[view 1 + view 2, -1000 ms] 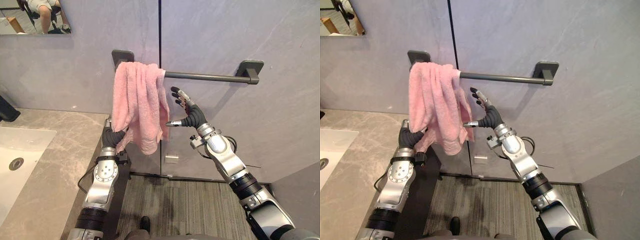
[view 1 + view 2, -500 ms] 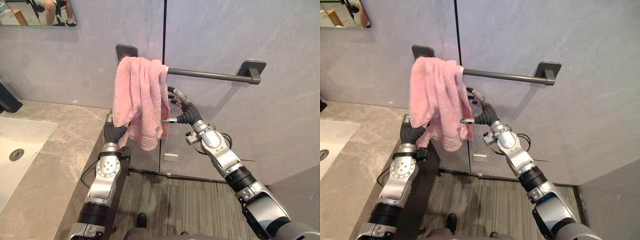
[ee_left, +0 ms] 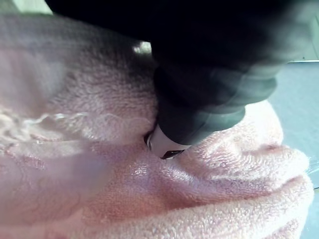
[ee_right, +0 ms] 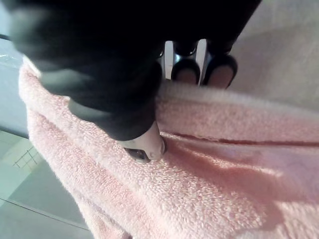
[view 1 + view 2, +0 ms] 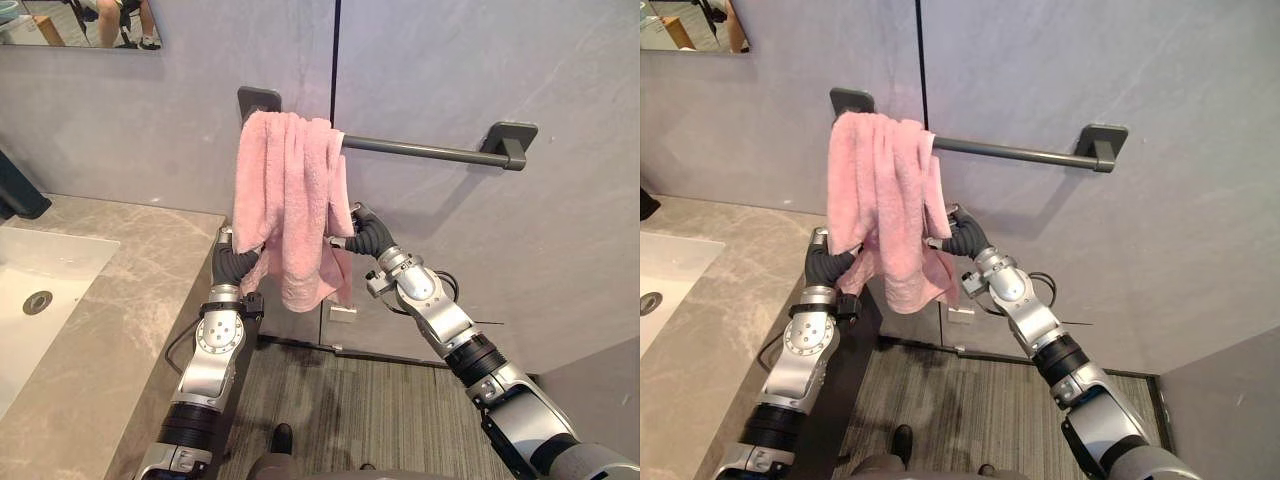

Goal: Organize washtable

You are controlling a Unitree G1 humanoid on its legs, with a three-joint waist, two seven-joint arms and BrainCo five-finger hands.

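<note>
- Left eye view: a pink towel (image 5: pixel 287 205) hangs over a dark towel bar (image 5: pixel 420 151) fixed to a grey wall. It is bunched in thick folds at the bar's left end, just beside the left bracket.
- The towel's long axis runs straight up and down, with its lower hem pointing at the floor. The bar's long axis runs left to right along the wall, and most of its right part is bare.
- The right hand (image 5: pixel 362 238) meets the towel's lower right edge. In the right wrist view its thumb presses the near face of the cloth. Its dark-tipped fingers (image 4: pixel 218 72) sit behind the edge, so the hand is pinched on the towel.
- The left hand (image 3: pixel 160 143) is tucked behind the towel's lower left folds, pressed into the cloth. It grips the cloth.
- A marble table (image 5: pixel 110 330) with a white sink (image 5: pixel 40 290) lies to the left, near the robot. A mirror (image 5: pixel 80 22) hangs on the far wall above it.
- The step in hand appears to be tidying the hung towel, taking hold of its two lower edges.
- The next move probably calls for drawing the right edge rightward along the bar while the left side is steadied, so the folds open flat. Pulling downward could drag the towel off the bar.
</note>
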